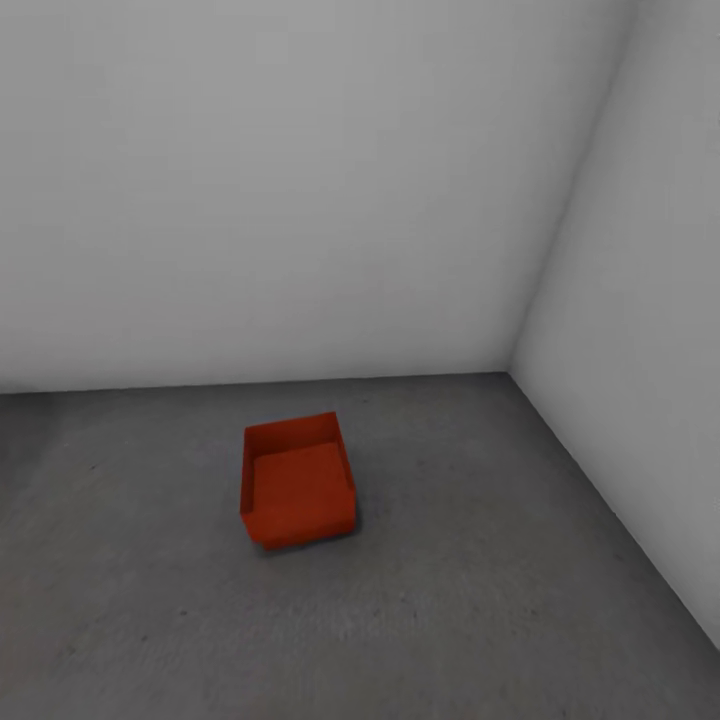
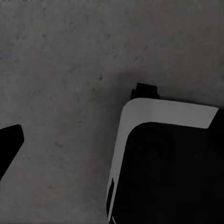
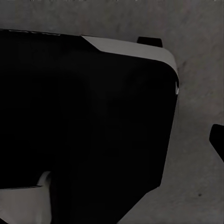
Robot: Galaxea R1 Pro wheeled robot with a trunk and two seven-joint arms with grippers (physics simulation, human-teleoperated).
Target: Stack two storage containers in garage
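Looking down, we see one storage container (image 1: 298,486) resting upright on the grey concrete floor (image 1: 480,600) near the garage corner. We judge it light, stiff and smooth-walled, best pinched over a rim edge. Both of our claws look released, not clenched.

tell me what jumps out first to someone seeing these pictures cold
The eye goes straight to the orange-red storage container, the one spot of colour, sitting open side up on the dark grey concrete floor near the middle of the head view. Behind it two bare white walls meet in a corner to the right. Both wrist views look down on the same mottled concrete and the robot's black and white base.
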